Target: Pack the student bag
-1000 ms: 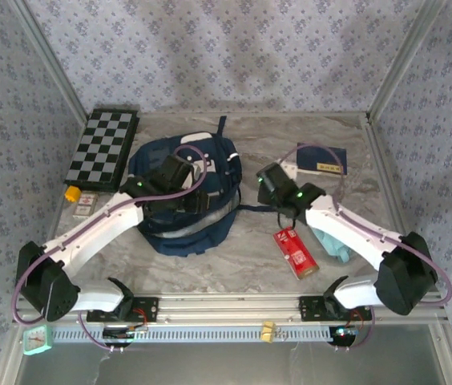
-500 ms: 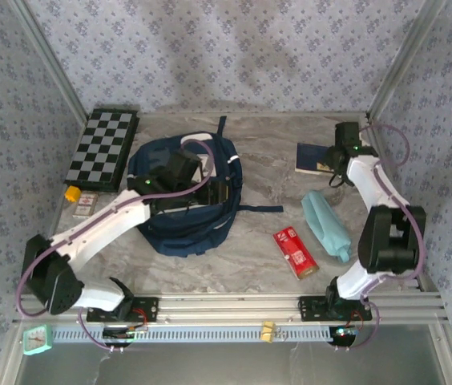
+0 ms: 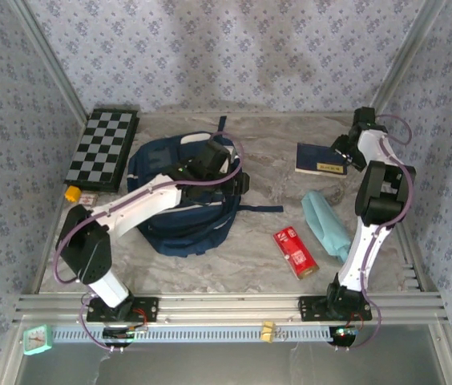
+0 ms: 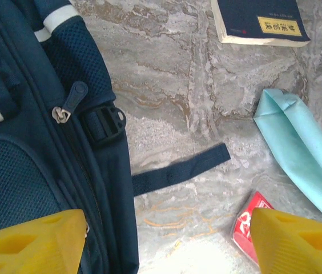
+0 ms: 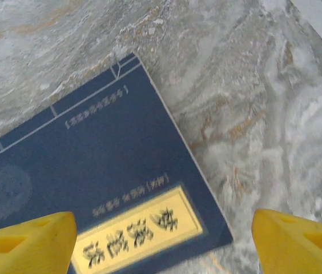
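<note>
Left gripper (image 4: 166, 242): jaws wide open, holding nothing, over the edge of the student bag (image 4: 29, 142).
Right gripper (image 5: 164, 242): jaws wide open, above the blue book (image 5: 92, 188).

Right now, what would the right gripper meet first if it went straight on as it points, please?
Most likely the navy blue book with the yellow label: the open right gripper points at its corner, close to the marble tabletop beside it. How far off the cover lies is unclear.
</note>
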You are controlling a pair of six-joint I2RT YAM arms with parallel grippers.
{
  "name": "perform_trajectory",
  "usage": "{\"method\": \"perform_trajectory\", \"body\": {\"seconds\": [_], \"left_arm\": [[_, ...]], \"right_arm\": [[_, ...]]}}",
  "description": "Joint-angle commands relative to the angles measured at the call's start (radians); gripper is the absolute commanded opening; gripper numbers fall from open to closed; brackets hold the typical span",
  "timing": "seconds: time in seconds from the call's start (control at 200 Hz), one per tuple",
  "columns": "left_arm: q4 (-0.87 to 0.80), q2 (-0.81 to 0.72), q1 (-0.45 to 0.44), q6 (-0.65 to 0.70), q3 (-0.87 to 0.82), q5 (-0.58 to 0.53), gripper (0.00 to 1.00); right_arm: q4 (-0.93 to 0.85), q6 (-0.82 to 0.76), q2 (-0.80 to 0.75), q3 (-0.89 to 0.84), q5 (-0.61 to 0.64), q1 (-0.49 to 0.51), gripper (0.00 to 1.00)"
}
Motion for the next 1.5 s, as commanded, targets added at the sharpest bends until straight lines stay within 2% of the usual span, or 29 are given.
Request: {"method": "perform_trajectory", "body": {"seconds": [0.0, 0.3, 0.485, 0.745, 0.985, 1.064, 1.239, 1.369, 1.494], "left_arm": [[-0.009, 0.027, -0.007, 0.022, 0.053, -0.026, 0.76], [-0.023, 0.072, -0.009, 0.018, 0.073, -0.036, 0.76], [-0.049, 0.08, -0.009, 0.024, 0.083, -0.059, 0.76], [-0.067, 0.061, -0.008, 0.017, 0.077, -0.066, 0.76], [-0.058, 0.025, -0.007, 0.009, 0.05, -0.071, 0.76], [-0.05, 0.02, -0.007, -0.001, 0.04, -0.07, 0.76], [0.007, 0.036, -0.007, -0.04, 0.039, -0.057, 0.76], [0.029, 0.062, -0.008, -0.067, 0.058, -0.056, 0.74], [0.034, 0.079, -0.008, -0.075, 0.075, -0.049, 0.73]], "right_arm": [[-0.097, -0.044, 0.065, 0.086, -0.059, 0.0, 0.83], [-0.164, -0.068, 0.227, 0.259, -0.134, -0.008, 0.84], [-0.226, -0.13, 0.296, 0.351, -0.17, 0.039, 0.83], [-0.295, -0.204, 0.331, 0.386, -0.211, 0.147, 0.83], [-0.337, -0.265, 0.3, 0.346, -0.211, 0.26, 0.8], [-0.29, -0.264, 0.255, 0.29, -0.218, 0.272, 0.78], [-0.234, -0.225, 0.121, 0.153, -0.308, 0.314, 0.74], [-0.15, -0.175, 0.046, 0.042, -0.443, 0.32, 0.67], [-0.207, -0.181, 0.023, 0.068, -0.241, 0.321, 0.66]]}}
